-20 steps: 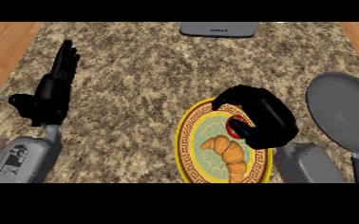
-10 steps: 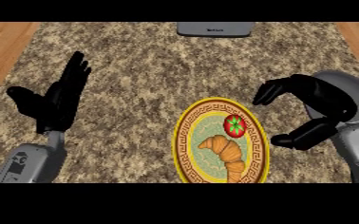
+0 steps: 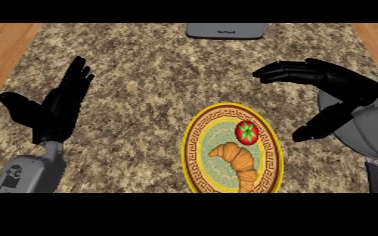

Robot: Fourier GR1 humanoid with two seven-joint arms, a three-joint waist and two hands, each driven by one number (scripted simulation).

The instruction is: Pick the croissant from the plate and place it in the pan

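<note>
A golden croissant (image 3: pixel 238 161) lies on a yellow-rimmed patterned plate (image 3: pixel 195 145) near the front of the counter, beside a red tomato (image 3: pixel 246 132). My right hand (image 3: pixel 334 87) hovers open to the upper right of the plate, fingers stretched left and thumb hanging down, clear of the croissant. It partly covers the grey pan (image 3: pixel 361 132) at the right edge. At the left, my left hand (image 3: pixel 60 105) rests open with its fingers pointing up.
A grey device (image 3: pixel 226 30) sits at the counter's far edge, top centre. Wooden floor (image 3: pixel 15 40) shows past the counter's left and right sides. The speckled counter (image 3: pixel 148 80) stretches between my hands.
My right hand was curled low over the plate a second ago; it has since lifted off, opened and moved up and right over the pan. The croissant stayed on the plate.
</note>
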